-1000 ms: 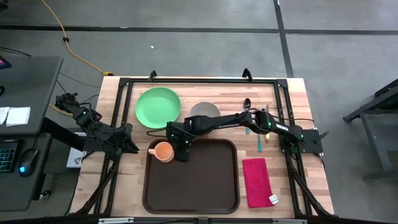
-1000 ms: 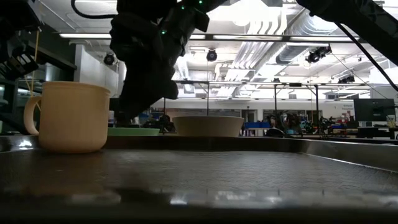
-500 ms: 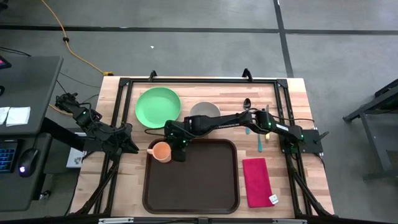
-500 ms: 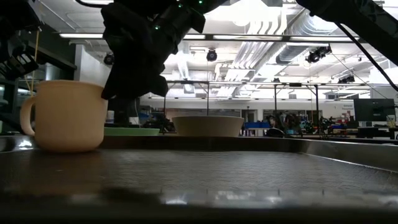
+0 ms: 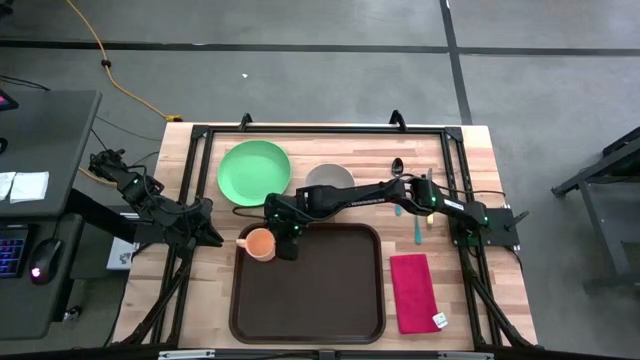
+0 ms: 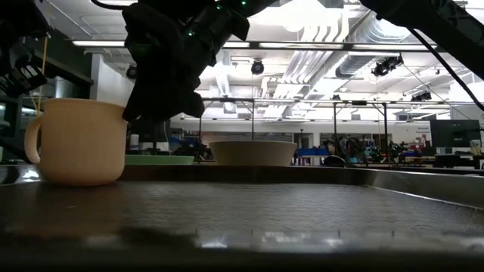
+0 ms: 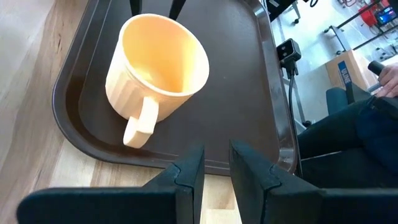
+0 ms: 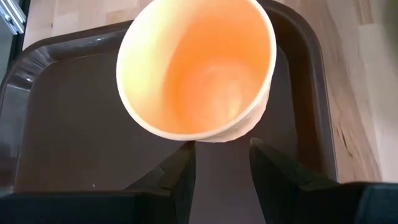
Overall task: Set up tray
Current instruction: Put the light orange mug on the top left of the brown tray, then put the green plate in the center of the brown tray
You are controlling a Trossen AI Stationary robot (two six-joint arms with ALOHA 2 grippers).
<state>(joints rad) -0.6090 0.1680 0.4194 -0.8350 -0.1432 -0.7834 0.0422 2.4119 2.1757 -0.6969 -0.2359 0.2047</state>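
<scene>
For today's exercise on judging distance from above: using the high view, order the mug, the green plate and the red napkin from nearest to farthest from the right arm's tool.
1. Mug: directly beside the right tool, in the tray's far-left corner.
2. Green plate: on the table beyond the tray, toward the left.
3. Red napkin: on the table right of the tray, farthest.
</scene>
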